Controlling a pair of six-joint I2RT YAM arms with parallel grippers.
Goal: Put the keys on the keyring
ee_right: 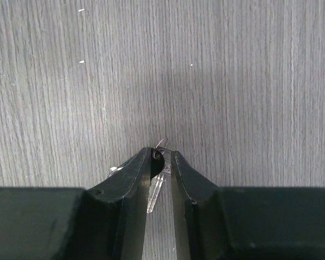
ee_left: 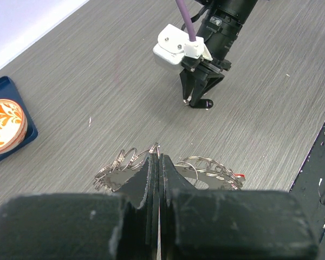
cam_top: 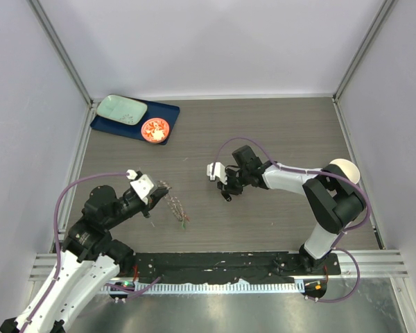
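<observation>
Toward the near edge of the tabletop, left of its middle: the left gripper, pressed flat together with no gap. Clamps the keyring, a loose tangle of silver rings and grey metal pieces, by a flat piece in its midst. Spreads to both sides of the closed tips in the left wrist view. Runs as a thin strand from the tips toward the near edge in the top view. Hard to tell whether resting on the wood or hanging just above it. At the strand's near end, specks of red and green, too small to make out.

About the middle of the tabletop, well apart from the keyring: the right gripper, pointing down at the wood. Has a black-headed key lying on the wood between its narrowly parted fingers. Shows the dark head loose right at the tips, the silver blade lying back between the jaws, and a small wire ring poking out just past them.

In the far left corner: a blue tray bearing a pale green plate and an orange-red dish side by side.
</observation>
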